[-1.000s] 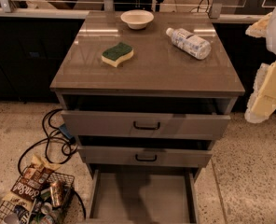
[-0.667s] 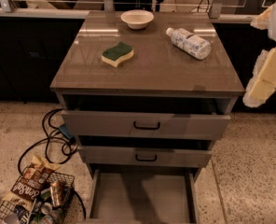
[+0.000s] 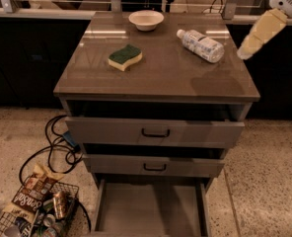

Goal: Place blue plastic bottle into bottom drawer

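- The pincer [image 3: 249,43] hangs off the table's [image 3: 161,80] right rear corner; whether spread or pressed together, cannot tell.
- The bottle [image 3: 200,45] lies on its side on the table, just left of the pincer.
- The bottom drawer [image 3: 151,206] stands pulled out.

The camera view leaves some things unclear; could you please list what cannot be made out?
Camera view:
- End effector, upper right beside the blue plastic bottle: its body cut off by the frame's corner.
- Bottom drawer: front cut off by the lower edge.
- Two upper drawers: insides hidden in shadow under the cabinet top.
- Bottle label: print too small to read.
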You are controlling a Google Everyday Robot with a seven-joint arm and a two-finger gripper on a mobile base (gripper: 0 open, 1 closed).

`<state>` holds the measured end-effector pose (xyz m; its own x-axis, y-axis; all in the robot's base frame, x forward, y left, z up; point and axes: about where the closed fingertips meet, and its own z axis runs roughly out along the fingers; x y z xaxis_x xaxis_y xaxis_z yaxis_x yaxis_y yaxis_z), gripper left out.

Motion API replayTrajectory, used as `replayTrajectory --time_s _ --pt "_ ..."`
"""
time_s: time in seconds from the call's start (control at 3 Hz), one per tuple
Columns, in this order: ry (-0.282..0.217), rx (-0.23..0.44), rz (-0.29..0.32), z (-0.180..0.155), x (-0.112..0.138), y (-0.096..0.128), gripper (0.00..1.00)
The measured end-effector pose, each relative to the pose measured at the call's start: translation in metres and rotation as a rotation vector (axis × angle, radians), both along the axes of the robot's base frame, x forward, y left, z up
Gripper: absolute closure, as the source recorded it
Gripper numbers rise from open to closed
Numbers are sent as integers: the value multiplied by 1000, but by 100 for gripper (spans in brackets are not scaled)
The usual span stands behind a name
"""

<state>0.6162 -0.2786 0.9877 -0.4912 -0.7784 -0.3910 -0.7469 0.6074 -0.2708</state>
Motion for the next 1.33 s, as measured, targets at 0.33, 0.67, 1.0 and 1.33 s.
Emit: replayTrajectory --time_s 0.33,0.67,1.0,1.33 --pt "-53 41 -108 0 54 -4 0" --pt "-103 98 -166 -5 100 -1 0" --pt "-103 98 -166 -5 100 -1 0" --pt "-93 145 -176 -18 111 8 0"
